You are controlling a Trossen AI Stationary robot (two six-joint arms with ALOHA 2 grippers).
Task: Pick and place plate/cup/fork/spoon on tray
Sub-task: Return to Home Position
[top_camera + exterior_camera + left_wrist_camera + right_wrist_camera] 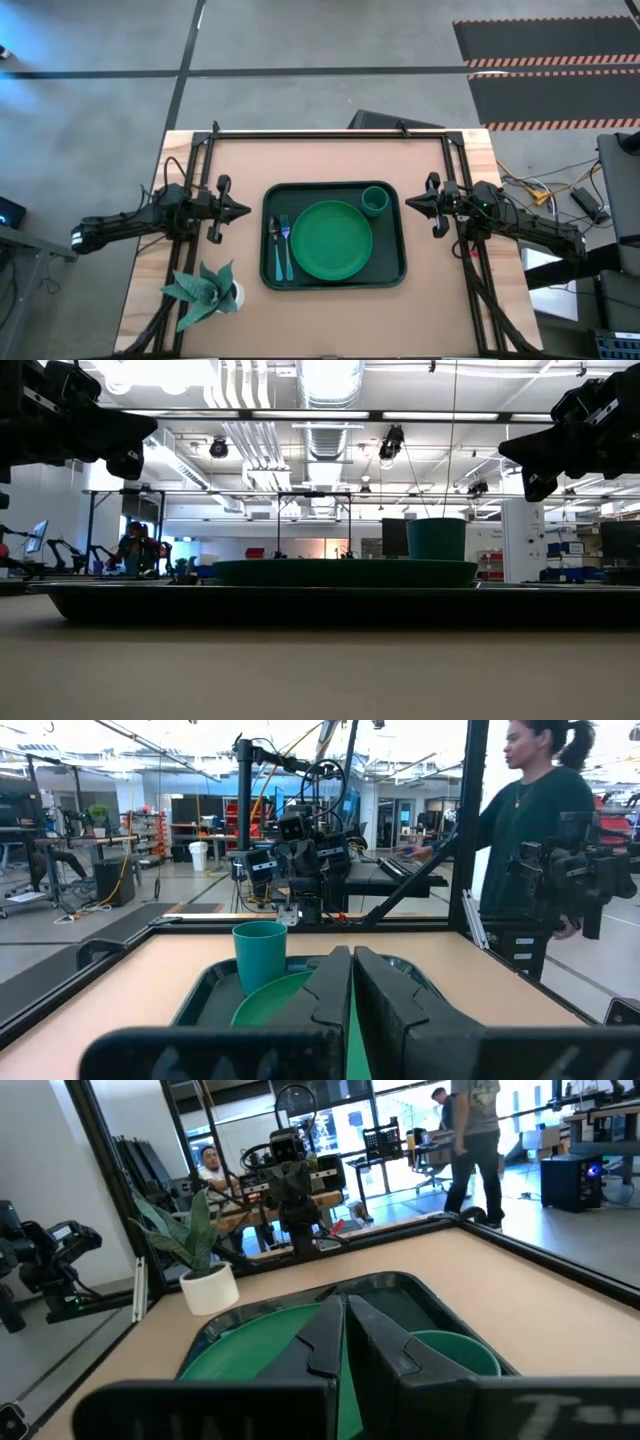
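Step in hand, by my reading: homing the arms; the placing looks done, since all four items sit in the tray.

Tray: centre of the high view, on the desk, long sides running across the frame.
- plate flat in the tray's middle, filling most of it;
- cup upright in the tray's upper right corner, just beside the plate rim; nothing seen in it;
- spoon and fork side by side in the left strip, handles toward the frame bottom; the outer one looks like the spoon, not certain.

Left gripper: left of the tray, pointing at it, off the desk; fingers pressed close, holding nothing.
Right gripper: right of the tray, near the cup corner, also raised; fingers narrow, holding nothing.

Next move, as a judgement: no grasp needed; each arm wants a clean retreat away from the tray, kept high enough to clear the rim; the right one should mind the cup.

Plant in its white pot, lower left of the frame, apart from the tray.
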